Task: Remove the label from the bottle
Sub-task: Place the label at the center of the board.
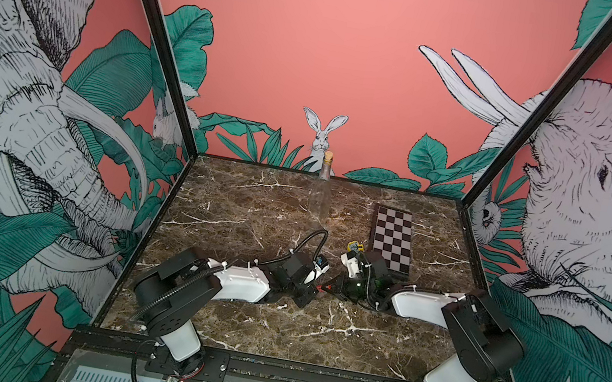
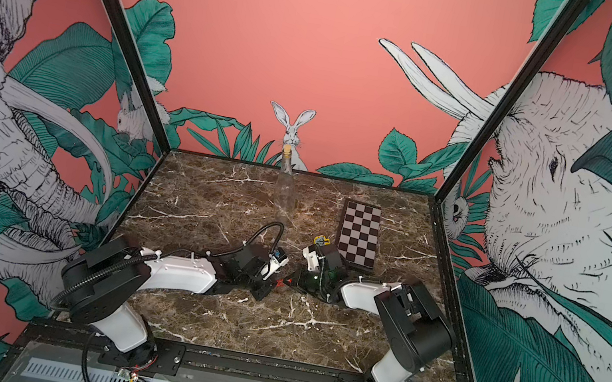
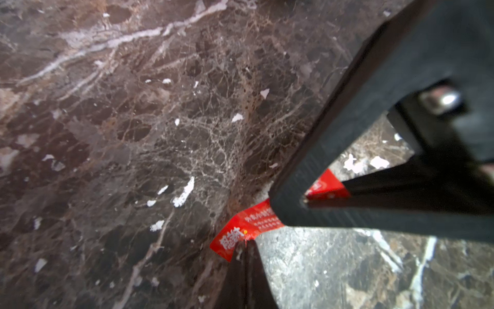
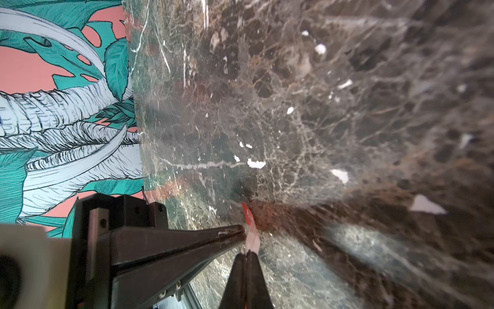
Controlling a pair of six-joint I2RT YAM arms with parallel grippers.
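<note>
The red label (image 3: 247,227) with white print is off the bottle and hangs stretched between my two grippers, just above the marble table (image 3: 133,133). In the left wrist view my left gripper (image 3: 244,247) is shut on one end of it. My right gripper (image 4: 247,252) is shut on the strip further along, with the label (image 4: 251,236) edge-on at its tips. In both top views the two grippers meet at mid-table, left gripper (image 1: 318,290) facing right gripper (image 1: 332,287). The clear bottle (image 1: 321,196) with its tan cork stands upright at the back, far from both.
A folded chessboard (image 1: 392,240) lies at the right back of the table. A small yellow round object (image 1: 355,246) sits just beyond the right wrist. Patterned walls close in the left, right and back sides.
</note>
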